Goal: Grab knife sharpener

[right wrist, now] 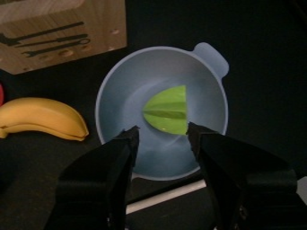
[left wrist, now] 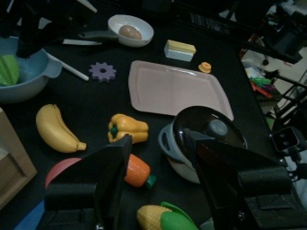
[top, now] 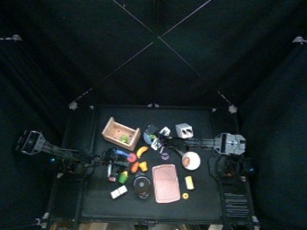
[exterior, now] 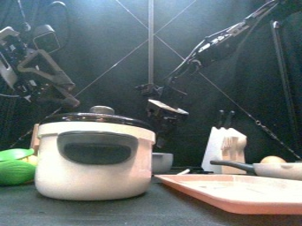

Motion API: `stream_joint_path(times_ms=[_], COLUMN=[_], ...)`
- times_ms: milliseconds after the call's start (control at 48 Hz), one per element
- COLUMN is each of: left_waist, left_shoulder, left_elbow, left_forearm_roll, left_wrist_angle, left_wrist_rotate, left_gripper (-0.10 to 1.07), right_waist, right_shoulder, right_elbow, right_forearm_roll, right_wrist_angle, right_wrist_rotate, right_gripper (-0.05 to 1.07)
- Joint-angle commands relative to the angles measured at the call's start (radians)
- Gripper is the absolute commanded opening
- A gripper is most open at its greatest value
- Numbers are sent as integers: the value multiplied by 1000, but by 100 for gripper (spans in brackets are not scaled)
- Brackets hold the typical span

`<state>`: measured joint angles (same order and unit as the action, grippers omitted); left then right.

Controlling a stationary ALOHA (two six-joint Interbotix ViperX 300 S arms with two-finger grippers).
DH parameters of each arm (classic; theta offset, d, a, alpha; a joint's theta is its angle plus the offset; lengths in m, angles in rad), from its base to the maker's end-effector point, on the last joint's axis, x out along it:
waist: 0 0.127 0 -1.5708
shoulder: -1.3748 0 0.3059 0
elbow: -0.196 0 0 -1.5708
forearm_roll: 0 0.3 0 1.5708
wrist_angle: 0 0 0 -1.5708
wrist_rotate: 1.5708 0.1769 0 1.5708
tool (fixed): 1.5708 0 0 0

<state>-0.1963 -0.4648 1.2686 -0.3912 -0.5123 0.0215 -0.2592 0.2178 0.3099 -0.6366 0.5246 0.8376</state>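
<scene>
The knife sharpener (top: 185,130) is a small white-grey block with black parts at the table's back right; in the front view it (exterior: 224,146) stands right of the pot. Its edge shows at the right edge of the right wrist view. My right gripper (top: 161,137) (right wrist: 164,157) is open and empty. It hangs over a pale blue bowl (right wrist: 162,112) that holds a green piece (right wrist: 170,111), left of the sharpener and apart from it. My left gripper (top: 106,160) (left wrist: 162,180) is open and empty to the left of the pot, far from the sharpener.
A wooden box (top: 120,133) stands at the back left. A pink tray (top: 166,182) (left wrist: 174,87) lies at the front middle, with a white bowl (top: 192,160) and a yellow block (left wrist: 180,48) to its right. A banana (left wrist: 54,128), a yellow pepper (left wrist: 129,127) and a large white pot (exterior: 94,161) are near.
</scene>
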Motion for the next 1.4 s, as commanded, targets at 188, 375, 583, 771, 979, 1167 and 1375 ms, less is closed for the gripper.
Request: stream_joint_path(times_ms=[188, 375, 583, 771, 979, 1167, 1375], left_waist=[2, 2, -6, -6, 3, 5, 5], left_shoulder=[0, 2, 0, 2, 0, 2, 2], left_elbow=[-11, -8, -2, -3, -5, -2, -2], left_forearm_roll=[-8, -8, -6, -5, -5, -6, -6], left_wrist_angle=[-11, -11, -11, -11, -11, -11, -11], left_wrist_rotate=[0, 0, 0, 2, 3, 2, 0], left_gripper=[86, 86, 86, 86, 86, 86, 86], right_waist=[-25, -46, -60, -124, -202, -206, -199], right_shoulder=[-87, -147, -218, -219, -181, -143, -54], right_elbow=[-14, 14, 83, 123, 98, 20, -94], right_forearm_roll=[109, 170, 209, 216, 221, 224, 255], right_wrist_angle=[29, 66, 100, 83, 54, 74, 272], right_wrist_rotate=[5, 5, 6, 86, 192, 227, 242], right_gripper=[84, 84, 84, 84, 84, 84, 84])
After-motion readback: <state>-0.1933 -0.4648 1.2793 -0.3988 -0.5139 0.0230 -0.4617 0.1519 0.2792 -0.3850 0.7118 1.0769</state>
